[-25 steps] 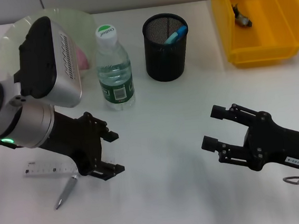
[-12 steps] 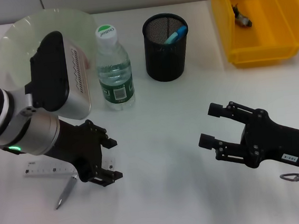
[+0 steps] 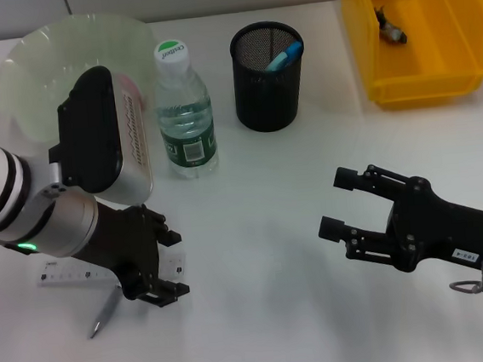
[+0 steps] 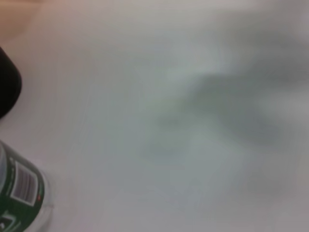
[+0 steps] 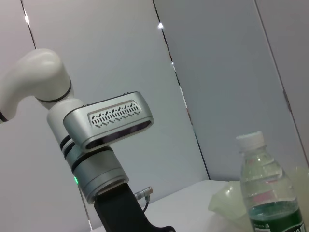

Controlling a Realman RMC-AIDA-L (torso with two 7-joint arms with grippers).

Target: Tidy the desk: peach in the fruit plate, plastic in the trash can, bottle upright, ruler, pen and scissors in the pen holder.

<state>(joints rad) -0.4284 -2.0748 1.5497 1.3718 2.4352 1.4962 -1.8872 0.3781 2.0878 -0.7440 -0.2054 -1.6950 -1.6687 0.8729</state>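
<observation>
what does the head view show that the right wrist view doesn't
Only the head view shows the ruler, pen, holder, yellow bin and the right hand, open over bare table. Both views show the wall panels behind the desk. Both show the bottle upright, the green plate and the left arm, whose open left hand hangs over the ruler.
</observation>
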